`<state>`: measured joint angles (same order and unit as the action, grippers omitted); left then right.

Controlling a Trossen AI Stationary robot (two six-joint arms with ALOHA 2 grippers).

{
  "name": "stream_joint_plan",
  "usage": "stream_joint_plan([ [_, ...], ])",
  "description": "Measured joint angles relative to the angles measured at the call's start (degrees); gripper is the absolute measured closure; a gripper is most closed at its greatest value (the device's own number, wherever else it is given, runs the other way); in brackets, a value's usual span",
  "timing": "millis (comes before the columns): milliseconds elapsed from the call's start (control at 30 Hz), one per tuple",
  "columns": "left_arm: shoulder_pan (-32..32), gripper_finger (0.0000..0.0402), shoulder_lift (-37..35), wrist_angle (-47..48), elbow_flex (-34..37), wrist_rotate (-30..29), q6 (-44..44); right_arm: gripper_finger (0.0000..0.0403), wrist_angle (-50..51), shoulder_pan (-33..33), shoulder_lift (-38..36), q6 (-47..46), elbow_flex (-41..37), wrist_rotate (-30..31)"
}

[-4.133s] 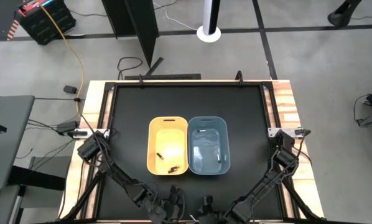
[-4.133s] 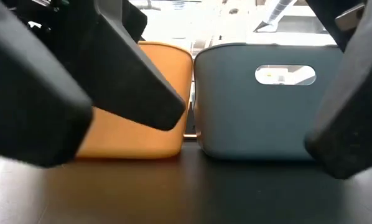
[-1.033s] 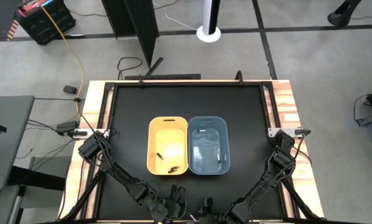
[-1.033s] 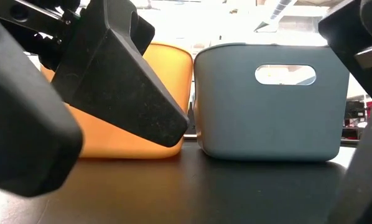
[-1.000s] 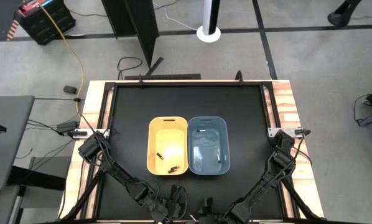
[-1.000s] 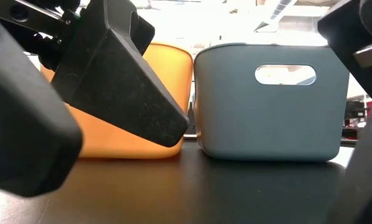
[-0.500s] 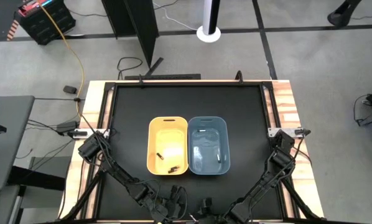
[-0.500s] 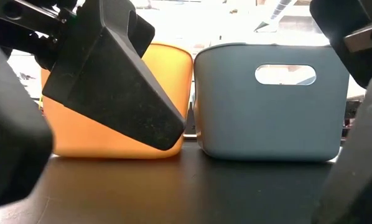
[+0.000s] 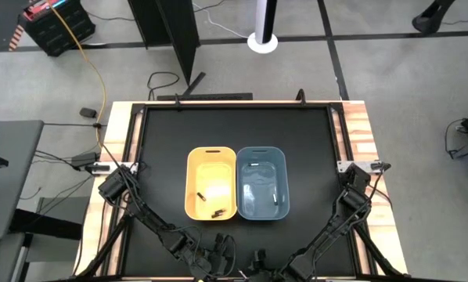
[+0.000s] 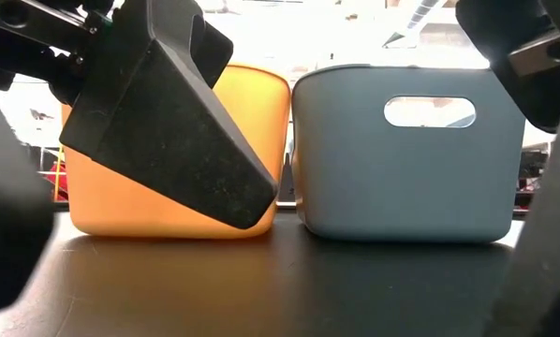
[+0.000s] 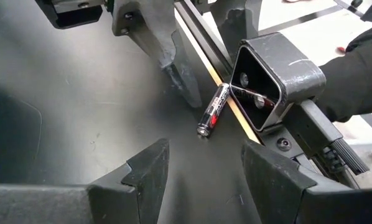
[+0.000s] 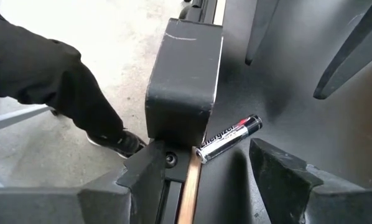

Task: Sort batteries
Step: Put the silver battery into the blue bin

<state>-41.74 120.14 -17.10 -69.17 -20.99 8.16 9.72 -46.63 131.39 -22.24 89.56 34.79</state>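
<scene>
A dark battery with a red end (image 11: 212,109) lies on the black table mat at the near edge, beside the low camera's housing (image 11: 274,70); it also shows in the right wrist view (image 12: 230,138). My left gripper (image 11: 201,180) is open, and the battery lies ahead of its fingers, untouched. My right gripper (image 12: 201,180) is open too, its fingers standing short of the battery without touching it. Both grippers hover at the near edge (image 9: 218,252) (image 9: 257,258). Dark batteries (image 9: 217,211) lie in the yellow bin (image 9: 193,168); light ones (image 9: 253,165) lie in the blue bin (image 9: 284,168).
The two bins stand side by side at the table's middle (image 10: 261,84) (image 10: 402,187). The low camera's housing (image 12: 185,74) sits on the near rail beside the battery. A person's dark trouser leg and shoe (image 12: 55,81) show just beyond the near edge.
In the low view the dark gripper part nearest the camera on the left has drawn away toward the table's left edge, uncovering more of the yellow bin. The bins and the batteries in them have stayed where they were.
</scene>
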Motion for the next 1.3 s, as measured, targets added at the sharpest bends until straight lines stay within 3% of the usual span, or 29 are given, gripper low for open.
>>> stream_joint_plan([
  [833,0.01,0.0205,0.0,0.0,0.0,0.08,-0.02,0.0164,-0.25,1.53,-0.36,0.28,0.07,-1.65],
  [1300,0.0,0.0205,0.0,-0.33,0.0,0.09,-0.03,0.0275,0.16,1.73,-0.44,2.5,-0.01,-2.38],
])
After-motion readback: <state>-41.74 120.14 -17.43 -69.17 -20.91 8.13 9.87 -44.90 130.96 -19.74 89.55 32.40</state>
